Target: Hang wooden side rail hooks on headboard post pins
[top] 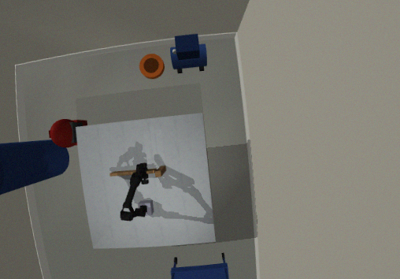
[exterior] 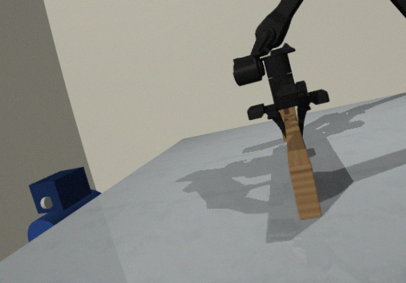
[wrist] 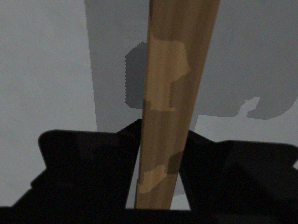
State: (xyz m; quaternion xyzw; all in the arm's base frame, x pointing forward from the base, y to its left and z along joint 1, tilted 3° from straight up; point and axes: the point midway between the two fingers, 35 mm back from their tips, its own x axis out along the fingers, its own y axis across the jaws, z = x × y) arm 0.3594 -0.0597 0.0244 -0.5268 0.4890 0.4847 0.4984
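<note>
Gripper (exterior: 292,122) pinching wooden side rail (exterior: 303,177) near its upper end, fingers either side of it. Rail slopes down from the gripper, its far lower end near the grey table (exterior: 160,201). Blue box (exterior: 60,193) well off beyond the table edge.

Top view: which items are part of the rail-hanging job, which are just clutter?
Job:
- wooden side rail, clamped in the gripper
- headboard post at the rail's right end
- table under them

Clutter:
- orange ring
- blue box beside it
- red ball at the table's corner
- blue cart at bottom edge
</note>
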